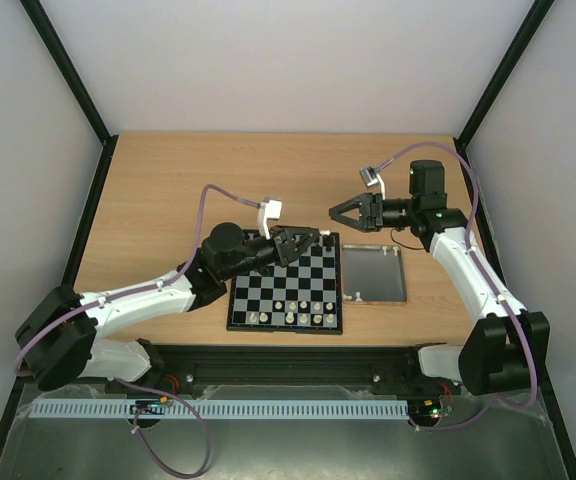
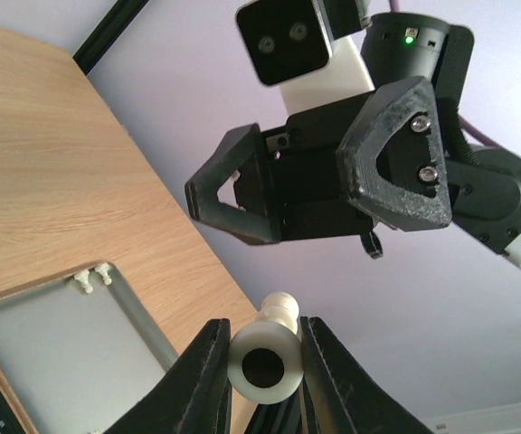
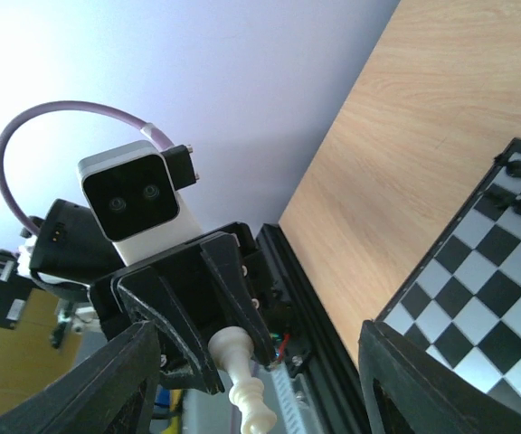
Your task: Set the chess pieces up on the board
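Observation:
My left gripper (image 1: 316, 241) hovers over the far right corner of the board (image 1: 286, 312) and is shut on a cream-white chess piece (image 2: 262, 360), held lying level with its hollow base toward the left wrist camera. The piece also shows in the right wrist view (image 3: 245, 387). My right gripper (image 1: 335, 212) is open and empty, just beyond the board's corner, facing the left gripper a short gap away. Several cream-white pieces (image 1: 298, 304) stand on the board's two near rows. Black pieces (image 3: 519, 170) stand on its far edge.
A shiny metal tray (image 1: 373, 262) lies right of the board, and two small white pieces (image 2: 93, 278) lie near its edge. The black frame rail (image 3: 319, 316) runs along the table's side. Grey walls enclose the table.

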`<act>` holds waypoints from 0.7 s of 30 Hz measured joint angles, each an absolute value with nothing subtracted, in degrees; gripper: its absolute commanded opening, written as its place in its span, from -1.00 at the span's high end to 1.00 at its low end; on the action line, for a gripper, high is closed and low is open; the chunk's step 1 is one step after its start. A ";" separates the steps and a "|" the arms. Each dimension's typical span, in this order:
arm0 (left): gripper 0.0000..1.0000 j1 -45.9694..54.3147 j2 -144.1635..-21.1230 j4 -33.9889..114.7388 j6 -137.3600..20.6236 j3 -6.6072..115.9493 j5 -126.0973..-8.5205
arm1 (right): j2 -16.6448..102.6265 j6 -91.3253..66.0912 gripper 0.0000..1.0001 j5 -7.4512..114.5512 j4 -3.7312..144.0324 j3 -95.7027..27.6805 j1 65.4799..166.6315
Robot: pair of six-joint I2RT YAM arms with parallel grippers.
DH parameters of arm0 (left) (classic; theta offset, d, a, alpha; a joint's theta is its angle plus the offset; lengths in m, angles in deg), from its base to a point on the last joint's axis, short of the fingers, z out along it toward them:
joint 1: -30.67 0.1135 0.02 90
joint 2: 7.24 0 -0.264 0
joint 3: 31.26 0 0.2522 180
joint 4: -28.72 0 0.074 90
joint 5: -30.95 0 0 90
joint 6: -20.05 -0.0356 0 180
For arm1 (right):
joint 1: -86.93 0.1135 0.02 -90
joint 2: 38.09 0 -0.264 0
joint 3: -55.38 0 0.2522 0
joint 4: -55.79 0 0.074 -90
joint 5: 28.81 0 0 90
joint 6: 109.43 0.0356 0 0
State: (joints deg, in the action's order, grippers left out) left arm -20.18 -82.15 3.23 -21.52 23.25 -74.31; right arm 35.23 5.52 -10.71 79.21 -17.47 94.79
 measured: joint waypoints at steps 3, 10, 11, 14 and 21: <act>0.67 -20.18 -82.15 2.51 -21.26 23.28 -73.77 | 35.08 8.53 -0.07 -12.00 76.39 -15.89 95.31; 0.66 -20.20 -82.98 -0.09 -20.04 23.80 -73.59 | 34.55 14.68 0.23 -14.12 71.14 -12.48 97.08; 0.66 -20.22 -83.29 -0.55 -19.78 23.82 -73.59 | 34.55 15.31 0.27 -14.34 70.72 -12.40 97.15; 0.66 -20.33 -84.01 -1.11 -19.43 23.91 -73.59 | 34.40 16.80 0.40 -14.93 69.35 -12.35 97.19; 0.66 -20.48 -84.73 -1.84 -19.08 23.95 -73.59 | 33.90 18.76 0.49 -15.36 67.66 -11.87 97.19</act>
